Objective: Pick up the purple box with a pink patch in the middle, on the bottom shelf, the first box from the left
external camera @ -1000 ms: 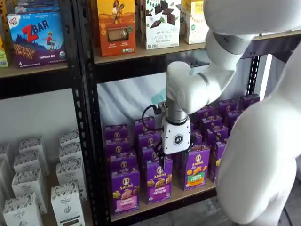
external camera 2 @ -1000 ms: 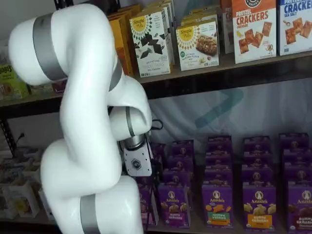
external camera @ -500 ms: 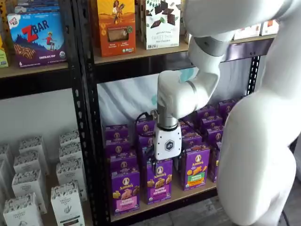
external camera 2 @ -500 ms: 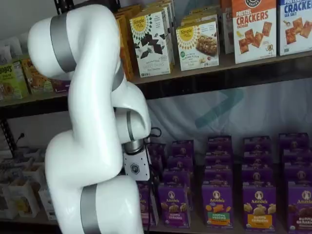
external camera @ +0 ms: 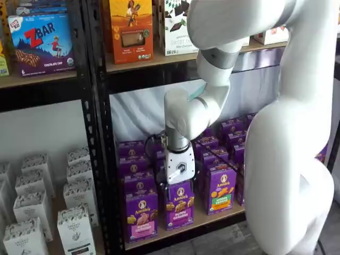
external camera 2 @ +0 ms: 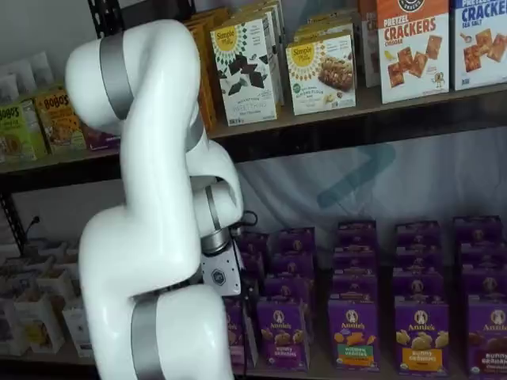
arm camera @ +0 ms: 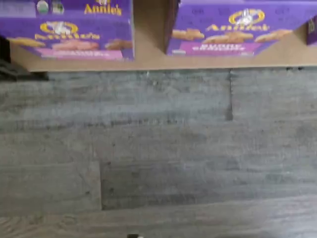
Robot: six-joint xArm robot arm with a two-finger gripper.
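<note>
The purple box (external camera: 141, 215) with a pink band stands upright at the left end of the front row on the bottom shelf (external camera: 204, 219). It also shows in the wrist view (arm camera: 69, 29), beside a like carton with a purple band (arm camera: 233, 29). My gripper (external camera: 175, 185) hangs in front of the purple-band carton (external camera: 179, 206), just right of the pink-band box and a little above it. Only its white body shows plainly; the fingers are dark against the boxes and no gap can be read. In a shelf view the gripper's body (external camera 2: 219, 275) shows and my arm hides most of the pink-band box.
A carton with a green-and-orange patch (external camera: 220, 188) stands further right. More purple cartons fill the rows behind. A black perforated upright (external camera: 98, 159) stands just left of the pink-band box, with white cartons (external camera: 32, 212) beyond it. Grey plank floor (arm camera: 158, 148) lies below the shelf edge.
The arm has swung left. The gripper has moved left and slightly down along the front row, from in front of the green-and-orange carton towards the purple-band one.
</note>
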